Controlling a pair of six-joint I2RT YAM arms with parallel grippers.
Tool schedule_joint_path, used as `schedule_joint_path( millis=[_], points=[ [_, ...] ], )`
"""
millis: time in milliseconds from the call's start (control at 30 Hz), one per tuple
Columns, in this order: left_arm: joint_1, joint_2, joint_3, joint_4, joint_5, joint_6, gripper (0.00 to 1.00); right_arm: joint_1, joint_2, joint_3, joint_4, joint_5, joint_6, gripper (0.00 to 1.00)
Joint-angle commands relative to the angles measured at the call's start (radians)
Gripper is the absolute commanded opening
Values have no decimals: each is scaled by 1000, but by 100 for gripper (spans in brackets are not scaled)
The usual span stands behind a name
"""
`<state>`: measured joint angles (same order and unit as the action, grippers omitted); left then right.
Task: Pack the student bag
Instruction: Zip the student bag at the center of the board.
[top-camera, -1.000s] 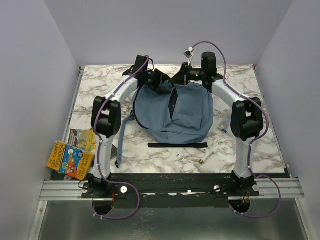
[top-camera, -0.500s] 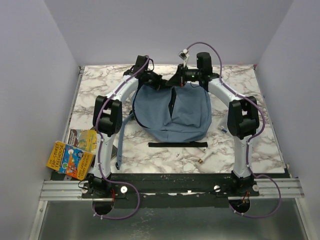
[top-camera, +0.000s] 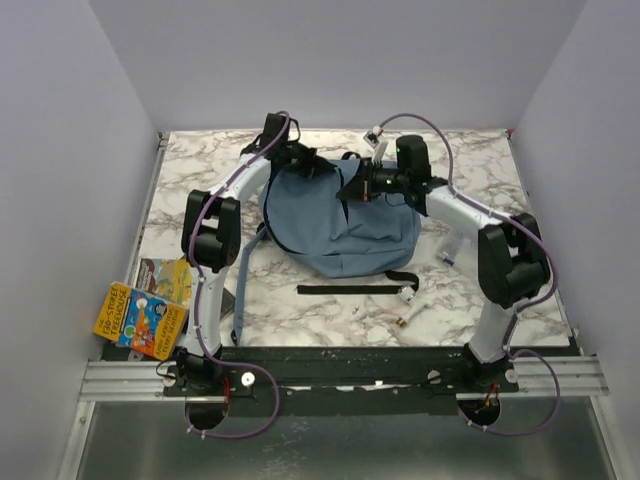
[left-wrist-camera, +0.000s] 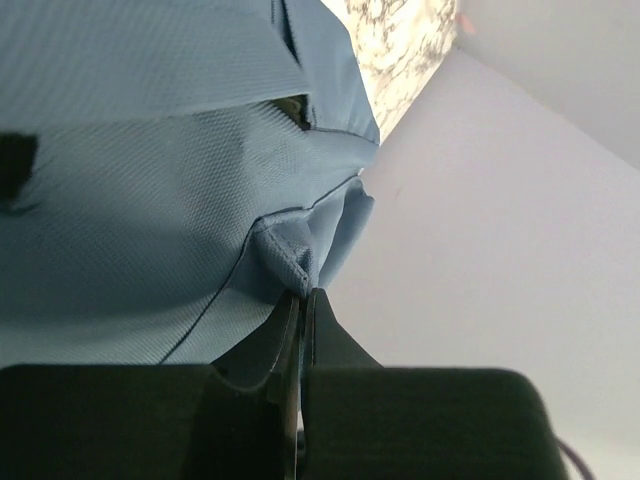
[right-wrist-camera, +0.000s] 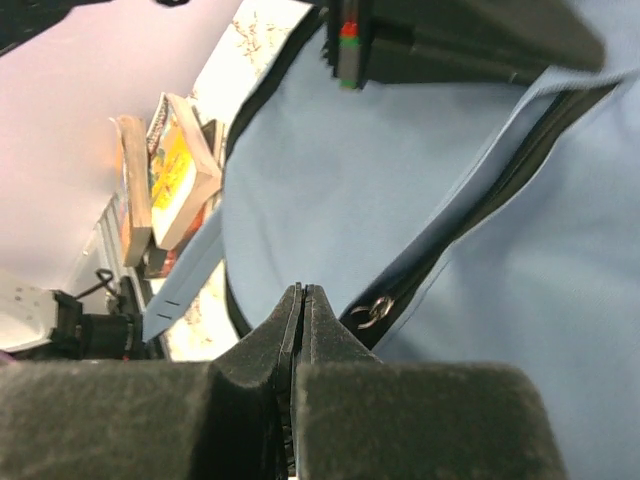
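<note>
Marble surface (top-camera: 200, 170): student bag (top-camera: 330, 230) mouth, gaping earlier, now flat; left gripper (left-wrist-camera: 303, 293) pinches its fabric, right gripper (right-wrist-camera: 301, 289) clenched beside zipper pull (right-wrist-camera: 372, 312); books (top-camera: 140, 318) unpacked.

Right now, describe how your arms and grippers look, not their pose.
The left arm and right arm are white tubes joined by bulky black joint blocks, each trailed by a thin purple cable. The left gripper and right gripper are matte black, with two fingers tapering to thin tips.
</note>
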<state>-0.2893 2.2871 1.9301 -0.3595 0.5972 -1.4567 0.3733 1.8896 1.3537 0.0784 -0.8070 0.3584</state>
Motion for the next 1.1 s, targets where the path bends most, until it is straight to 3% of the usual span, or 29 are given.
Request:
schedule_joint_path(
  millis=[0,267,433,600,667,800,867,1000,1067],
  points=[
    [49,-1,19,59,-112,-36,0,28,-158,-126,98,21,146,1],
    [53,-22,23,59,-112,-19,0,28,-268,-428,175,62,167,1],
    [50,-25,9,64,-78,-2,0,28,-283,-450,151,73,185,1],
    [49,-39,0,113,-25,58,1,29,-288,-383,-31,186,101,1],
    [48,-57,-7,127,9,87,21,28,-278,-349,-103,222,81,4],
    [32,-184,-133,225,52,114,58,28,-291,-335,-128,237,81,22],
    [29,-263,-198,272,68,133,67,28,-296,-325,-140,244,83,29],
    [30,-382,-238,275,149,214,73,29,-303,-281,-188,286,72,41],
    [33,-441,-262,271,203,253,89,30,-314,-267,-208,322,69,46]
  ],
)
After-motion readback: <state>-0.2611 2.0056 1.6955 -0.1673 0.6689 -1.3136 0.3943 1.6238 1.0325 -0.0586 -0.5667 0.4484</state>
